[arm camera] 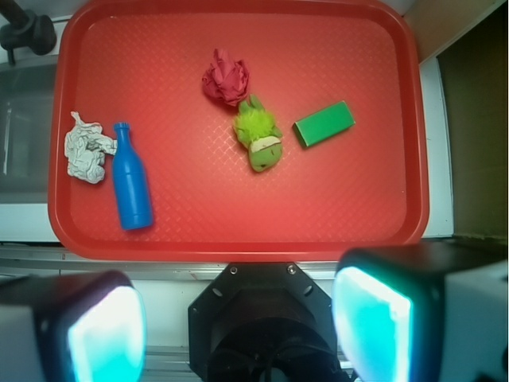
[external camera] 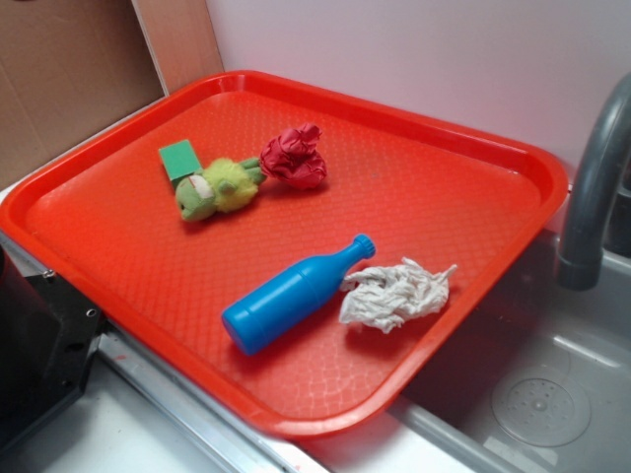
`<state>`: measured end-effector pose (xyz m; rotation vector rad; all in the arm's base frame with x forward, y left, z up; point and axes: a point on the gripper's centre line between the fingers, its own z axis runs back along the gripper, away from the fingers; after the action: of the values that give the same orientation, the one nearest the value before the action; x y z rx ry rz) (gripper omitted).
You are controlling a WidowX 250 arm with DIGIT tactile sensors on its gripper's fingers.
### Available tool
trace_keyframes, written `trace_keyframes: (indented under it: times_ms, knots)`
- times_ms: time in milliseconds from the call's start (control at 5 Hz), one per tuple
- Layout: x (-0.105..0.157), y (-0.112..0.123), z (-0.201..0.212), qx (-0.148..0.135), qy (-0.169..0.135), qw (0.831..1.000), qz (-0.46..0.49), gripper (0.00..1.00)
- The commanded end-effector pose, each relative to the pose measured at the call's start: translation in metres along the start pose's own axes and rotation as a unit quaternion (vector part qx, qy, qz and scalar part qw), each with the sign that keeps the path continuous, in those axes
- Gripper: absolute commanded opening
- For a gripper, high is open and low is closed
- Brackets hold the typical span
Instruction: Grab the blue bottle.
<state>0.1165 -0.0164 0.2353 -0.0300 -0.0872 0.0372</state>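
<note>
The blue bottle [external camera: 291,296] lies on its side on the red tray [external camera: 414,197], near the tray's front edge, its neck pointing at the white crumpled paper. In the wrist view the bottle [arm camera: 131,187] lies at the tray's [arm camera: 358,199] left, neck pointing away from me. My gripper [arm camera: 238,326] is open and empty, its two fingers wide apart, high above and back from the tray's near edge, over the robot base. The gripper is not seen in the exterior view.
Also on the tray are crumpled white paper [external camera: 394,293] touching the bottle's neck, a red crumpled cloth [external camera: 294,158], a yellow-green plush toy [external camera: 217,187] and a green block [external camera: 180,160]. A grey faucet [external camera: 592,197] and a sink [external camera: 542,394] are on the right. The black robot base [external camera: 39,345] is at the lower left.
</note>
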Motion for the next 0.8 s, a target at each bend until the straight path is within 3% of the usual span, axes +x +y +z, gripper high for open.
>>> trace_keyframes:
  times_ms: [0, 400, 600]
  knots:
    - [0.000, 0.000, 0.000, 0.000, 0.000, 1.000, 0.000, 1.00]
    - [0.009, -0.032, -0.028, -0.001, -0.021, 0.999, 0.044, 1.00]
    - [0.016, -0.050, -0.059, -0.023, -0.033, 0.997, 0.064, 1.00]
